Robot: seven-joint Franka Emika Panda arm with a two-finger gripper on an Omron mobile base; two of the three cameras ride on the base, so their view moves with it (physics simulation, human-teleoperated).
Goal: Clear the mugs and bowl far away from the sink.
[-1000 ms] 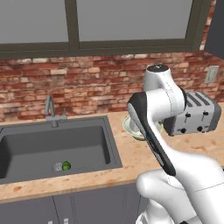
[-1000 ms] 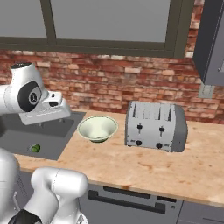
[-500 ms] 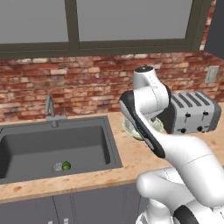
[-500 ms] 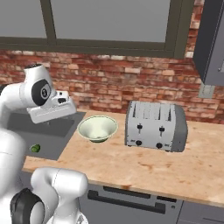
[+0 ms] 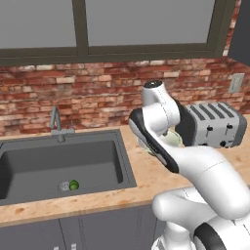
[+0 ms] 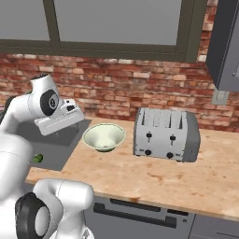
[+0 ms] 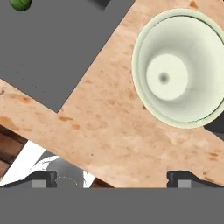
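Above the wooden counter (image 6: 154,177) just sink-side of the bowl (image 6: 104,137), the robot's gripper (image 7: 111,177) hangs with its two fingertips (image 7: 43,177) spread wide and nothing between them. In the hand view the bowl sits ahead and off to one side of the jaws, not yet centred under them, with bare counter directly below.

In the past second the arm has shifted its hand slightly towards the bowl; in the right base view the white hand now sits between the sink's corner and the bowl, closer to the bowl than it was. The bowl itself has not moved: it rests upright on the counter between the sink and the silver toaster (image 6: 165,134), near the sink's edge and so not yet cleared away from it.

That shift reads as the approach to a first pick. A grasp would likely call for the hand to slide over the bowl's rim and descend so one finger goes inside the wall; the wide, shallow shape may slip from a shallow pinch.

Further out, a small green object (image 5: 73,184) lies by the drain in the dark basin, and the faucet (image 5: 56,124) stands at its back edge against the brick wall (image 6: 116,88).
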